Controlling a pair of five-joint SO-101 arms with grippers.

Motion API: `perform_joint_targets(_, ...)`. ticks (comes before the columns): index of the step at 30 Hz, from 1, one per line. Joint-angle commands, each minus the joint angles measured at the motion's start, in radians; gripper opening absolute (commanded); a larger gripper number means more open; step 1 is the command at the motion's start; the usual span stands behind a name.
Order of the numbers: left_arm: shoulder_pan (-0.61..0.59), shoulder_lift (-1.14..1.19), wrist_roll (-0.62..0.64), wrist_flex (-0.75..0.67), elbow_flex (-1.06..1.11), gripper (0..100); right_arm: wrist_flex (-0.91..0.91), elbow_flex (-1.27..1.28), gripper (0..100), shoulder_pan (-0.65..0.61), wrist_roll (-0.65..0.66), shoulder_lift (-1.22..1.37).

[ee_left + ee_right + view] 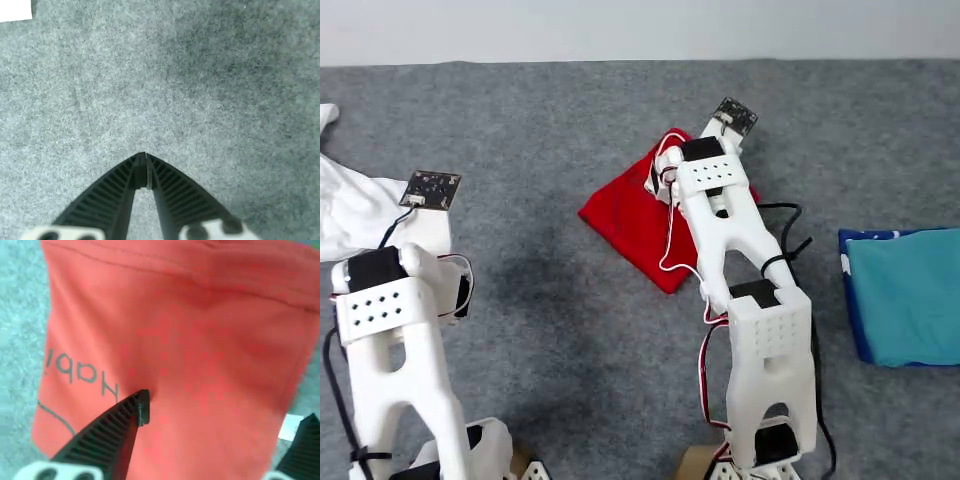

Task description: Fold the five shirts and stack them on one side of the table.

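The red shirt [625, 225] lies near the middle of the grey surface [540, 330], a rumpled, partly folded shape with one corner pointing toward the near side. The right hand [225, 412] hangs directly over it with its jaws spread wide. One fingertip presses on the cloth beside the printed lettering, and the other sits off near the shirt's edge.

The main risk is in the pinch. With the jaws this far apart on loose fabric, closing could gather several layers at once or only the top one. A lift would then drag the whole bundle out of shape instead of turning a clean fold. The fingertip on the cloth could also push it along the surface and bunch it further.

A pile sits at the right edge of the surface, with a teal shirt [905, 295] on top of a blue shirt [853, 300]. If the red shirt is carried over while sagging or unevenly folded, it could land crooked or nudge that pile.

The left hand [145, 157] is pressed shut, holding nothing, over bare surface on the near left. It gives the cloth no support, so nothing pins the red shirt while the other arm works. The white shirt [355, 215] lies crumpled at the far left, close by that arm, and could snag on it.
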Motion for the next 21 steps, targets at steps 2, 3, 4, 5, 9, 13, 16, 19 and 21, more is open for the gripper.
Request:
perform_joint_targets(2, -0.003, -0.021, -0.003, -0.002, -0.004, 0, -0.062, -0.009, 43.8, 0.010, -0.011, 0.024)
perform_joint_targets(3, -0.003, -0.021, -0.003, -0.002, -0.004, 0, -0.073, -0.009, 43.8, 0.008, -0.011, 0.035)
perform_joint_targets(4, -0.003, -0.021, -0.003, -0.003, -0.004, 0, -0.082, -0.009, 43.8, 0.008, -0.012, 0.045)
perform_joint_targets(5, -0.003, -0.021, -0.003, -0.003, -0.004, 0, -0.090, -0.009, 43.8, 0.007, -0.012, 0.054)
perform_joint_targets(9, -0.003, -0.021, -0.003, -0.003, -0.004, 0, -0.105, -0.009, 43.7, -0.008, -0.014, 0.091)
perform_joint_targets(13, -0.003, -0.021, -0.003, -0.003, -0.002, 0, -0.105, -0.012, 40.8, -0.015, -0.015, 0.111)
perform_joint_targets(16, -0.003, -0.021, -0.003, -0.003, -0.002, 0, -0.096, -0.046, 28.0, -0.013, -0.009, 0.125)
perform_joint_targets(19, -0.003, -0.021, -0.005, -0.003, -0.002, 0, -0.096, -0.048, 13.4, -0.012, -0.008, 0.125)
perform_joint_targets(21, -0.003, -0.021, -0.006, -0.003, -0.002, 0, -0.094, -0.048, 5.8, -0.010, -0.008, 0.125)
